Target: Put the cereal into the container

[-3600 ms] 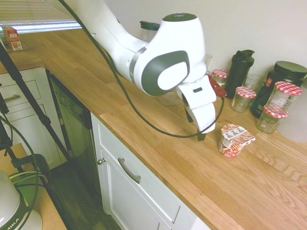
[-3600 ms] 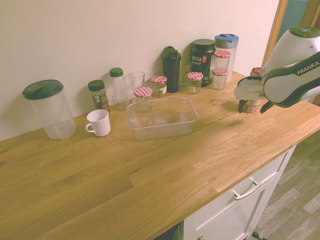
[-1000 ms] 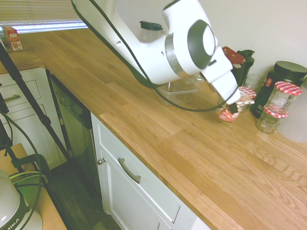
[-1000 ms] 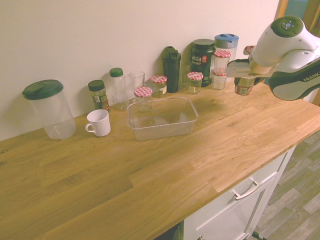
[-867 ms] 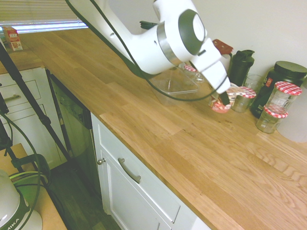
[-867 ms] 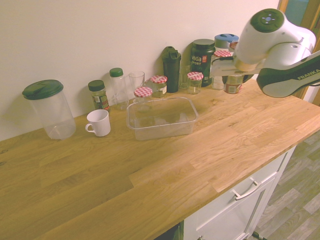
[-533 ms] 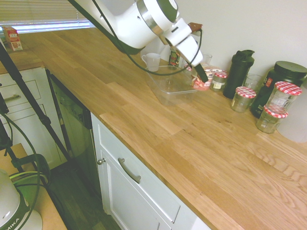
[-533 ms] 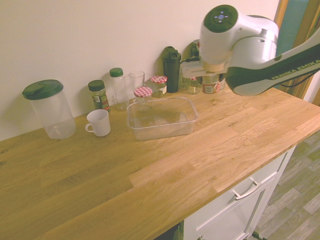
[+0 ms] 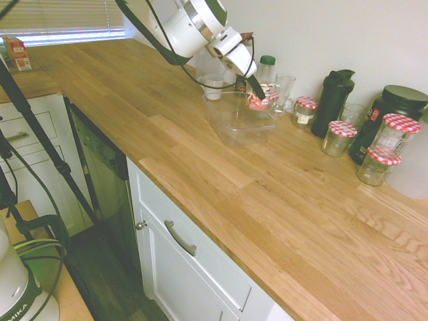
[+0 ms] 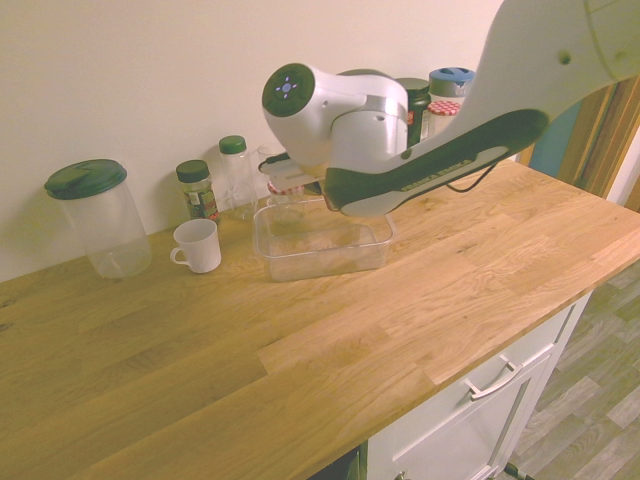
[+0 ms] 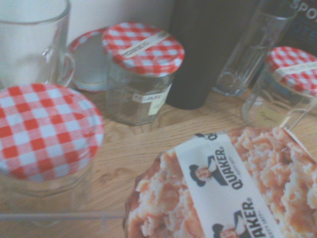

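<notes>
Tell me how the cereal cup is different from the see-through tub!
The Quaker cereal cup is small, red and white with printed pictures; the clear plastic tub is wider, shallow and see-through. The cup hangs in the air, held by the gripper above the tub; the tub sits on the wooden counter. The cup has a lid; the tub is open on top.

Home kitchen: wooden countertop (image 9: 221,180), cabinets (image 9: 194,267), jars (image 9: 342,137)

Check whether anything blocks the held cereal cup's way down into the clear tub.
Nothing visible does. The gripper holds the cereal over the container, whose open top looks empty. The checked-lid jars stand outside its rim, nearer the wall.
</notes>
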